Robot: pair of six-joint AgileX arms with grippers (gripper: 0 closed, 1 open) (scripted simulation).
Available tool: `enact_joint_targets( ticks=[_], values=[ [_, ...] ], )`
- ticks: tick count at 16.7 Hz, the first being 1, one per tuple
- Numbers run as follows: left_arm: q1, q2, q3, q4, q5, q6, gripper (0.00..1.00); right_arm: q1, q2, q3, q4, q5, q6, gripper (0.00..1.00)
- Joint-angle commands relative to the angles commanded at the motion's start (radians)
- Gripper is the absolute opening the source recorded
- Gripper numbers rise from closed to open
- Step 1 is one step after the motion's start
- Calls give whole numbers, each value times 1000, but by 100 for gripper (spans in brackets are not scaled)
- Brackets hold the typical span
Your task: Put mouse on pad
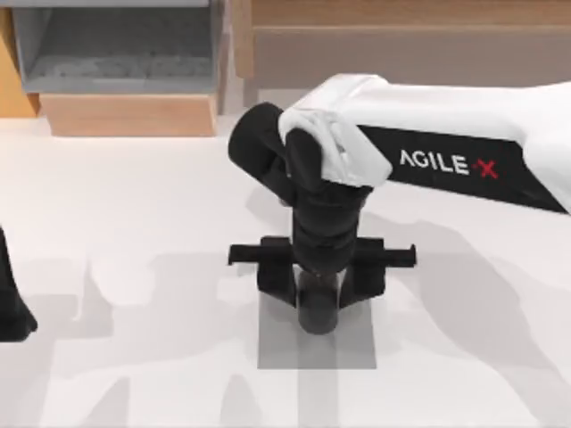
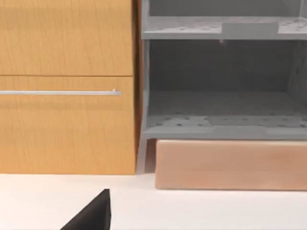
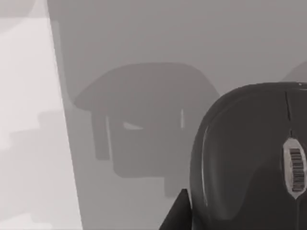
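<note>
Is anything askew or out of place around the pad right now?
Nothing stands out. The pad lies flat and square on the table, and the right gripper holds the mouse over it. The left gripper sits parked at the table's left edge.

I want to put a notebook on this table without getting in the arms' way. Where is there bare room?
The roomiest bare patch is the table between the parked left gripper and the pad. Another lies on the top view's right, below the right arm. The middle is crowded: the right gripper hangs over the pad with the mouse between its fingers.
</note>
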State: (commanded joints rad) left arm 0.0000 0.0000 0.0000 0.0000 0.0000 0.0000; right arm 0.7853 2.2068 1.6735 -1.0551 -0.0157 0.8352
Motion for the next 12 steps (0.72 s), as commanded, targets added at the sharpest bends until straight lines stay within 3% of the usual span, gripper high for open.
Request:
enact_joint_targets(
  ticks=[6, 12],
  values=[
    [0, 0, 0, 0, 0, 0, 100, 0, 0, 0, 0, 0, 0, 98],
    [0, 0, 0, 0, 0, 0, 100, 0, 0, 0, 0, 0, 0, 100]
  ],
)
